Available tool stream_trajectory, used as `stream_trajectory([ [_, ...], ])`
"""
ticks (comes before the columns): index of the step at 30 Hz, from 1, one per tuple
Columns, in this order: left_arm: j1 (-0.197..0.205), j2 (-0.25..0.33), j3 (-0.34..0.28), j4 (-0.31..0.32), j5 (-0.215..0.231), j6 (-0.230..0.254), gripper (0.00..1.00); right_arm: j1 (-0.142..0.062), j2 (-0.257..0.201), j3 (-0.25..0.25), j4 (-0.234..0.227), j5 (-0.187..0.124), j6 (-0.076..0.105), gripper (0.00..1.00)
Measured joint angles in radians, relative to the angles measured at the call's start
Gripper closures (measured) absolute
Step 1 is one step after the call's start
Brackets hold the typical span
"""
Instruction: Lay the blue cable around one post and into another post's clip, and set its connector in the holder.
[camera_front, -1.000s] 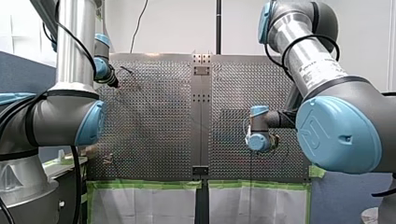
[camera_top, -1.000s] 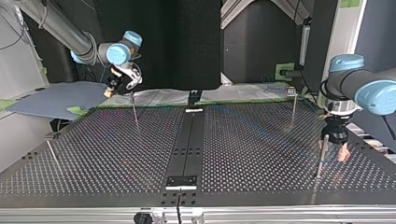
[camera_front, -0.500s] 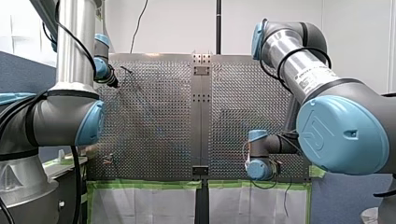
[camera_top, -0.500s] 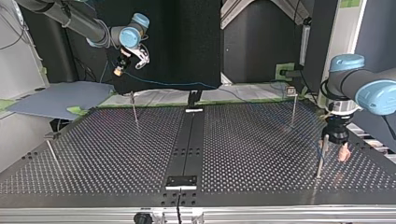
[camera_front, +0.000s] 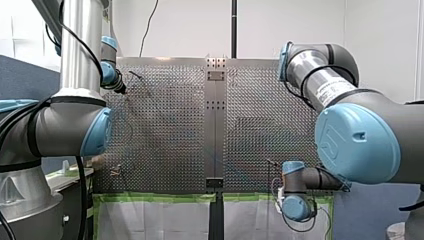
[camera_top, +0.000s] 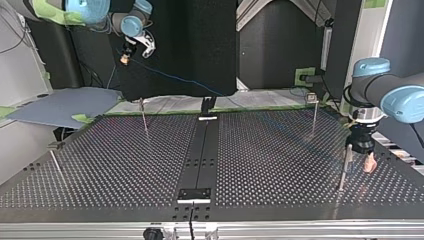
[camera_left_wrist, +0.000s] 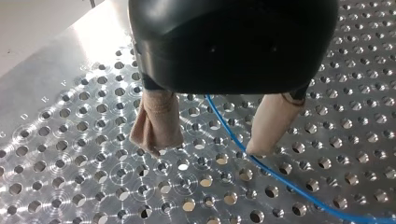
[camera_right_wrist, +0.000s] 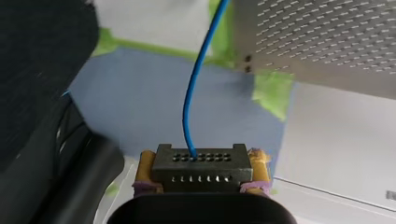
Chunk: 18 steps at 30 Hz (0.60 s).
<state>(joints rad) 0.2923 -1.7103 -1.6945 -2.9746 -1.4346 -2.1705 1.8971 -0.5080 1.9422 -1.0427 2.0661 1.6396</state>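
Note:
My right gripper (camera_right_wrist: 200, 176) has its yellow pads shut on a black connector (camera_right_wrist: 200, 165), and the blue cable (camera_right_wrist: 195, 88) leaves the connector's face. In the top view this gripper (camera_top: 126, 56) hangs high beyond the table's far edge at the left. The cable (camera_top: 170, 80) slants down from it toward the table's middle. My left gripper (camera_top: 360, 159) stands open low over the plate beside a thin post (camera_top: 342, 172) at the top view's right. Its beige pads (camera_left_wrist: 156, 123) straddle the cable (camera_left_wrist: 280, 179), which lies on the perforated plate and runs by the tip of the right-hand pad.
More thin posts stand on the plate (camera_top: 280, 165): one at the far left (camera_top: 144, 116), one at the left edge (camera_top: 55, 166), one at the far right (camera_top: 313, 117). A black bracket (camera_top: 195, 194) sits on the centre rail. Green tape (camera_front: 155, 198) edges the table.
My right arm has carried the connector off the table, up and away past its edge, drawing the cable after it. My left gripper has stayed open by its post.

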Motion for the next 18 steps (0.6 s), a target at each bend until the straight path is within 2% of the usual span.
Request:
stream_trajectory([
  [10, 0.005, 0.000, 0.001, 0.003, 0.000, -0.022, 0.00, -0.085, 0.075, -0.043, -0.086, -0.085, -0.085, 1.00],
  [14, 0.006, 0.000, 0.001, 0.003, -0.001, -0.029, 0.00, -0.119, 0.060, -0.072, -0.108, -0.119, -0.119, 1.00],
  [18, 0.006, 0.000, 0.000, 0.002, -0.001, -0.028, 0.00, -0.155, 0.028, -0.086, -0.089, -0.155, -0.154, 1.00],
])
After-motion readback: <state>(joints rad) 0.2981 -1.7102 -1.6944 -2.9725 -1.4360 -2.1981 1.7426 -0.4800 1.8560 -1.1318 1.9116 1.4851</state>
